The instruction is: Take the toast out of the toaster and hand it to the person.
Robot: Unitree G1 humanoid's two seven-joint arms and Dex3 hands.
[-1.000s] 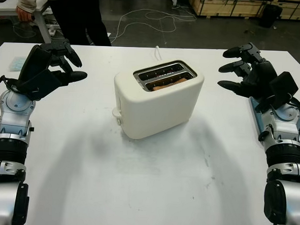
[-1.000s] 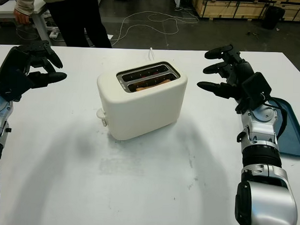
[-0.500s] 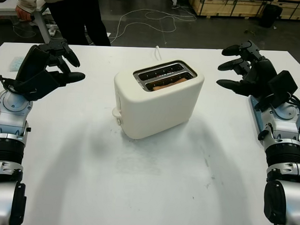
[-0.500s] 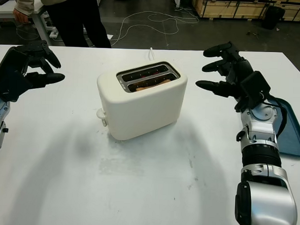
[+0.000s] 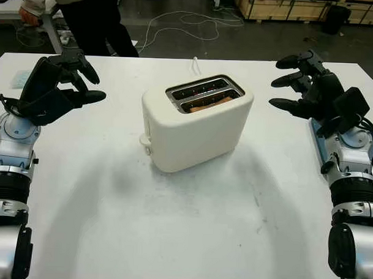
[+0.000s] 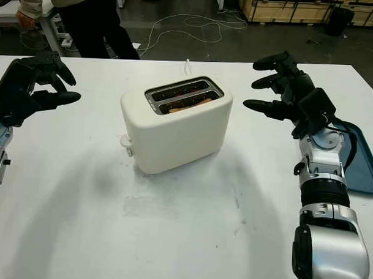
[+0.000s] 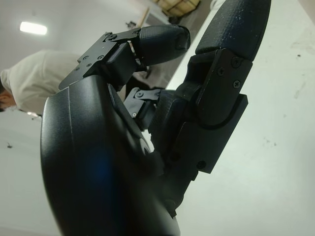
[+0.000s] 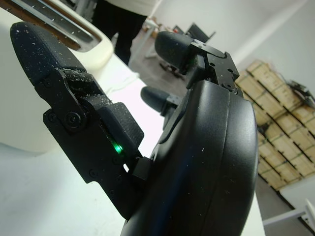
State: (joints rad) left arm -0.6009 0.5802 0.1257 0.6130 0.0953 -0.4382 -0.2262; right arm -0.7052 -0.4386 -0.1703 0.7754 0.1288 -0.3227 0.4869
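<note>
Cream toaster (image 5: pixel 196 124) sits mid-tabletop (image 5: pixel 189 231), toast (image 5: pixel 207 104) apparently still in its near slot, flanked by the empty, uncurled left robot hand (image 5: pixel 56 86) and right robot hand (image 5: pixel 308 88), poised to reach.

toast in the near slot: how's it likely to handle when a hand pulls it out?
The toast sits low in the toaster, just below the slot rim, so there is probably little edge to pinch. It looks like a thin, browned slice: likely light and stiff, but apt to crumble under a hard squeeze. Both the left hand and the right hand are open, off to the sides.
</note>
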